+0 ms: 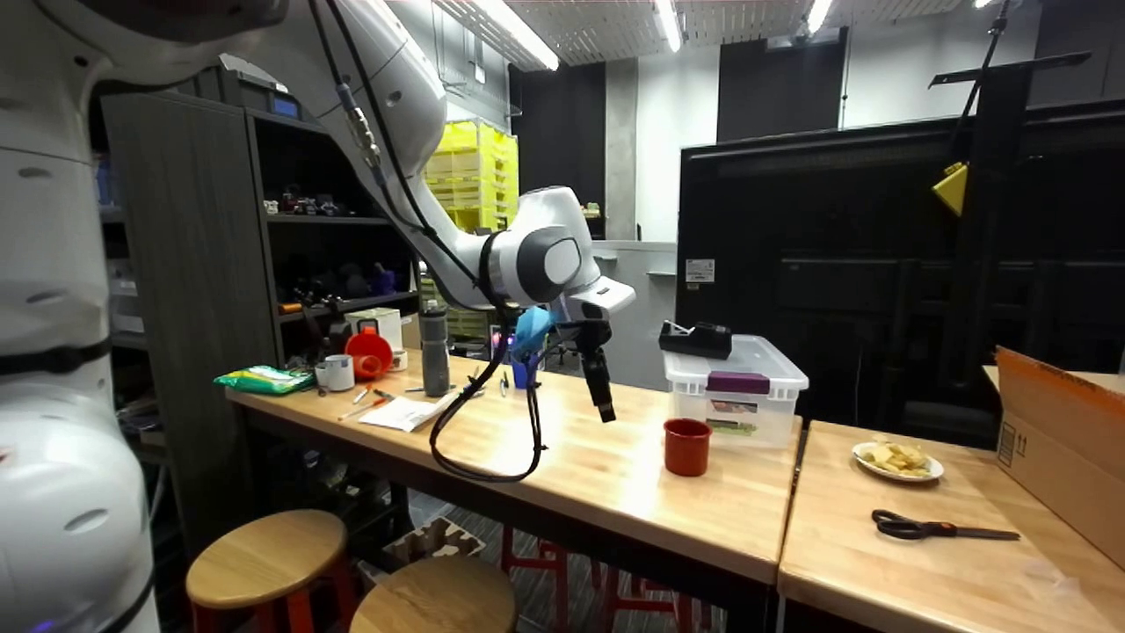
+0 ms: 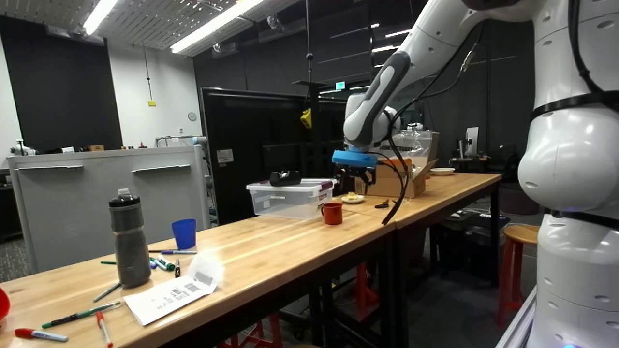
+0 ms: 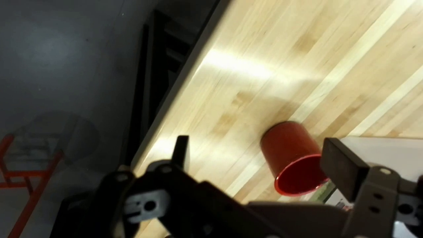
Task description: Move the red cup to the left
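In an exterior view, far away toward ten o'clock from the red cup [image 1: 686, 453], a grey bottle [image 1: 435, 352] stands upright on the wooden table [image 1: 606, 466], and a white paper [image 1: 400, 415] lies close by, rather toward nine o'clock. Next is a blue cup [image 1: 520, 376], again in the ten o'clock direction. Nearer, also at ten o'clock, the gripper [image 1: 606, 411] hangs in the air; in the wrist view its two fingers [image 3: 345, 170] are spread wide apart. The red cup itself stands upright on the table, apart from the gripper and just in front of the clear storage box [image 1: 775, 409], which is at one o'clock (whether cup and box touch, I cannot tell). On this box's lid, toward twelve o'clock, rests a black tape dispenser [image 1: 695, 341]. At three o'clock, on the neighbouring table [image 1: 844, 554], there is a white plate [image 1: 935, 469] with chips [image 1: 895, 458]; the scissors [image 1: 942, 529] lie between three and four o'clock.
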Motion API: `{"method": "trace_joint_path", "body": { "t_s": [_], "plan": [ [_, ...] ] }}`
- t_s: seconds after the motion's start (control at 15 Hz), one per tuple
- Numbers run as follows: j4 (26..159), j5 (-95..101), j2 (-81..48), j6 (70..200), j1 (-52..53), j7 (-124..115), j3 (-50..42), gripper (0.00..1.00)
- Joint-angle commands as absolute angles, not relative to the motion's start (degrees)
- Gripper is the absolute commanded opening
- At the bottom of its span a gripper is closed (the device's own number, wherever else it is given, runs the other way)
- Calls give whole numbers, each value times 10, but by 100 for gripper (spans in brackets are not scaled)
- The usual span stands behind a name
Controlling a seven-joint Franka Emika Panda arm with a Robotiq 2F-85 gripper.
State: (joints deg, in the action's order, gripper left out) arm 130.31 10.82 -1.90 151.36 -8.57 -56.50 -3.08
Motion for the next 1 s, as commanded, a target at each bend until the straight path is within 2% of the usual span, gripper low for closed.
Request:
{"method": "trace_joint_path", "body": {
  "t_s": [0.0,0.33,0.93],
  "plan": [
    [1289,-52,-18,1497,-68,-425,-31,100],
    [1253,-234,-22,1431,-62,-301,-35,100],
    [1230,-326,-15,1326,-65,-324,-48,100]
  ]
}}
